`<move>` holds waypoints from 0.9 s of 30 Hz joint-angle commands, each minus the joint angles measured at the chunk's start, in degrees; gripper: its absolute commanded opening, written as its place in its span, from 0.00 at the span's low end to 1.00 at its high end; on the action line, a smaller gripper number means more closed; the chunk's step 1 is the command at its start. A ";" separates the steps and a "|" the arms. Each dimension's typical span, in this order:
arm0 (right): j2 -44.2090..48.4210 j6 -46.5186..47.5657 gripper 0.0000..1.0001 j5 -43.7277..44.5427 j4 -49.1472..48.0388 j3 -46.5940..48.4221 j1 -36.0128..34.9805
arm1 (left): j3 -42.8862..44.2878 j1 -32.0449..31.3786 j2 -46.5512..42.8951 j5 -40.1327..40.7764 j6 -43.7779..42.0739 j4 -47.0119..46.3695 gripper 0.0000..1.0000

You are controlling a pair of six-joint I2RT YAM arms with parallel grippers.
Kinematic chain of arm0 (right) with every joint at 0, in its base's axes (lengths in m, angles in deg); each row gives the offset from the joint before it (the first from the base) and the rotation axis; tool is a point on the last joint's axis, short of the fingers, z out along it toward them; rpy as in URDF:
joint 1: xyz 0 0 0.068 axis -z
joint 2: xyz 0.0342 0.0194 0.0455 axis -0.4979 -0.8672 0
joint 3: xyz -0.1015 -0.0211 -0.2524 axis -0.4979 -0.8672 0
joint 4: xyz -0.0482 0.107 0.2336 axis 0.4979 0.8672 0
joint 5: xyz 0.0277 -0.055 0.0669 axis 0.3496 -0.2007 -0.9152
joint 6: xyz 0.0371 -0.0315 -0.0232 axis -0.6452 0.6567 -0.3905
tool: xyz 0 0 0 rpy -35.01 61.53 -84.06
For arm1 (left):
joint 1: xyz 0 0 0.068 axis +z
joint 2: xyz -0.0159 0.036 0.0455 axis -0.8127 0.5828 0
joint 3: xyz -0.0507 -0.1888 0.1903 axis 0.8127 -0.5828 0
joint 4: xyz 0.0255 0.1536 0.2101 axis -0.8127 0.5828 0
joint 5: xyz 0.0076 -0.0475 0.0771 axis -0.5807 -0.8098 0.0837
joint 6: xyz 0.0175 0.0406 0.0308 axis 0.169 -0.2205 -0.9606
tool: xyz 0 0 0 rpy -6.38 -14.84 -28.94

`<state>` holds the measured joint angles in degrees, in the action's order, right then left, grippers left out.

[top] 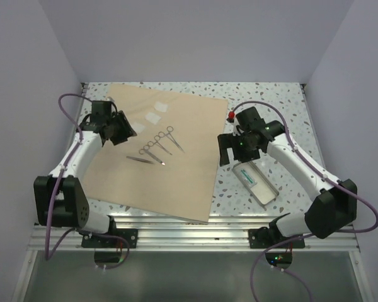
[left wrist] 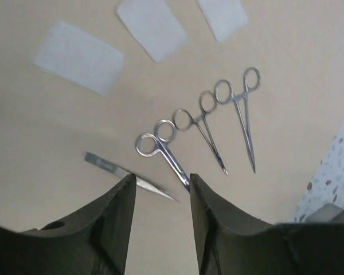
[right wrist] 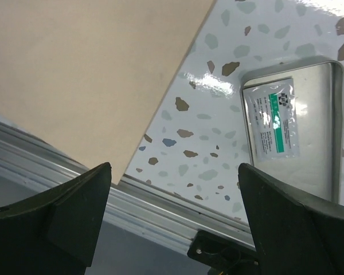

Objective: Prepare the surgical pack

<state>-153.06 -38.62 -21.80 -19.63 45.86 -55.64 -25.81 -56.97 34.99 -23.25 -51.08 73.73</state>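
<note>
Tan surgical pack (top: 170, 185), spread flat

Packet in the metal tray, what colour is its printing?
The whitish packet in the metal tray carries a green band; the right wrist view shows it best.

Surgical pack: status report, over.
Left pincer open, empty, above instruments. Right pincer wide open, empty, beside tray. Wrap flat, unfolded, gauze pads on it. Packet in tray, off wrap.

Your surgical pack (top: 176, 182) matt tan paper, forceps (left wrist: 245, 123) shiny steel, table (right wrist: 200, 114) glossy speckled, tray (right wrist: 318, 143) polished metal, sachet (right wrist: 272, 117) glossy plastic
</note>
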 commanded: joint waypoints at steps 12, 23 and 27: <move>-4.58 3.49 0.95 -7.17 -4.18 -1.20 -1.55 | 14.22 12.19 21.70 -0.78 -2.92 -8.74 0.41; -5.11 5.51 0.95 -11.12 -4.44 -4.18 -1.55 | 18.63 13.42 31.11 -4.20 -20.32 -8.12 0.50; -4.68 6.21 0.95 -11.13 -4.53 -5.06 -1.55 | 19.24 13.42 32.43 -3.33 -24.10 -7.60 0.52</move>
<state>-158.06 -34.20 -30.89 -23.52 41.25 -56.98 -7.93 -44.12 66.82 -26.20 -69.24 67.07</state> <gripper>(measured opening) 0.949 0.518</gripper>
